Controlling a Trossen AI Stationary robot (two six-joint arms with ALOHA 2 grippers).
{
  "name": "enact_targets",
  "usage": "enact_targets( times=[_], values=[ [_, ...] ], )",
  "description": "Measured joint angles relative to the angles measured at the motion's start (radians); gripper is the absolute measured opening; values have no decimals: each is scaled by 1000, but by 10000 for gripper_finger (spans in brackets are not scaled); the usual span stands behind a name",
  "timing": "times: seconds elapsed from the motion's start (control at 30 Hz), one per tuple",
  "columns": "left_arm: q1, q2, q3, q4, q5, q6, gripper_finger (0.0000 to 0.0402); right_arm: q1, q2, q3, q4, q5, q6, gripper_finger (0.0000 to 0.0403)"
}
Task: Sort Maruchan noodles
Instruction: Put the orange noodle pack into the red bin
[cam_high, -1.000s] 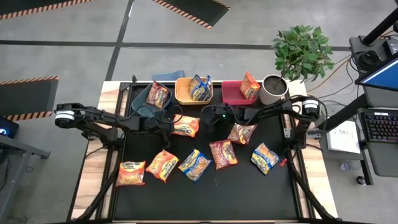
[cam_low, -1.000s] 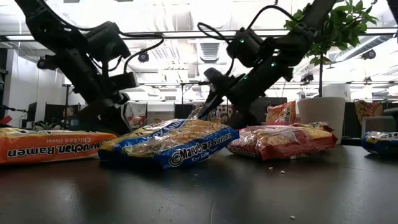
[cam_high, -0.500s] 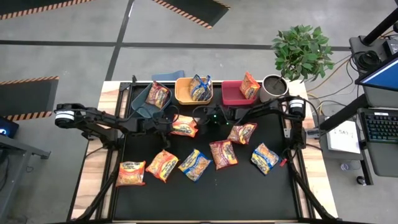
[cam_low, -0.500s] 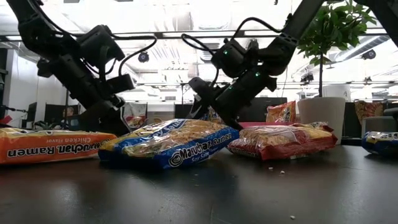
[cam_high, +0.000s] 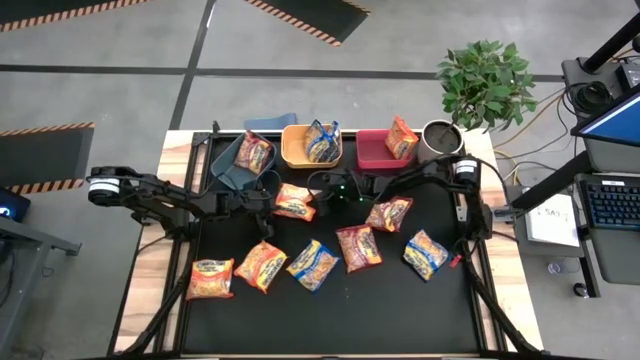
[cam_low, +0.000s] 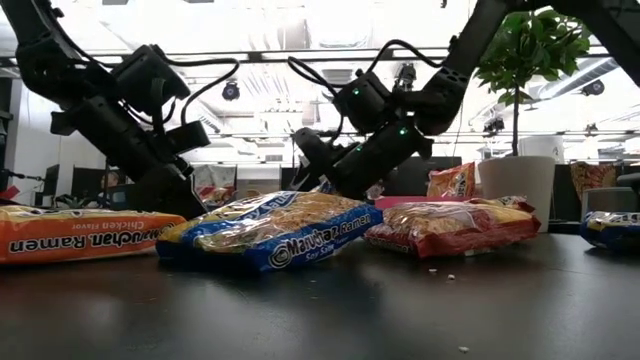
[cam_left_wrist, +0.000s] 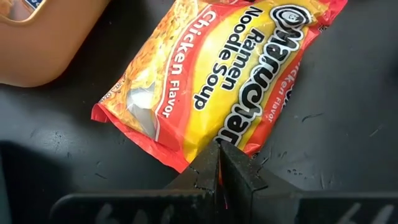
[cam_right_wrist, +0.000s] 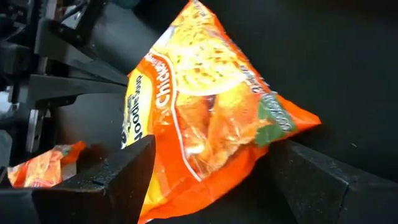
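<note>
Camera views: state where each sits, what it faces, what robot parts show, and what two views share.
High: overhead, straight down on the black table; both arms show.
Low: tabletop level, facing packets and the room; both arms descend.
Left wrist: behind the shut left gripper, facing the chicken packet.
Right wrist: between the open right gripper fingers, facing the same packet.
Shared: both wrist views show that chicken packet.

A robotics lab or workshop: hazard-striped floor tape (cam_high: 300, 18), exposed ceiling ducts (cam_low: 300, 75), a potted plant (cam_high: 485, 80), and a keyboard (cam_high: 610, 203) nearby.
</note>
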Motion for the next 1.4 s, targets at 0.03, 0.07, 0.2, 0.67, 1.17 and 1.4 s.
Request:
enact_targets(
  times=[0.03,0.07,0.2,0.67,1.17,1.4],
  values=[
    [0,0,-1,-1,0,-3,0,1,8,10,0,-4,-11,299],
    [0,0,-1,-1,0,-3,0,2,13,19,0,-5,-27,298],
    [0,0,-1,-2,0,-3,0,7,26,51,5,-23,-86,297],
    [0,0,-1,14,2,-3,0,6,35,91,32,-41,-138,235],
    [-1,-3,-1,75,2,-8,0,0,33,93,28,-40,-149,37],
    [-2,-89,-1,26,2,16,0,-5,-10,93,-56,-53,-207,21]
  ],
)
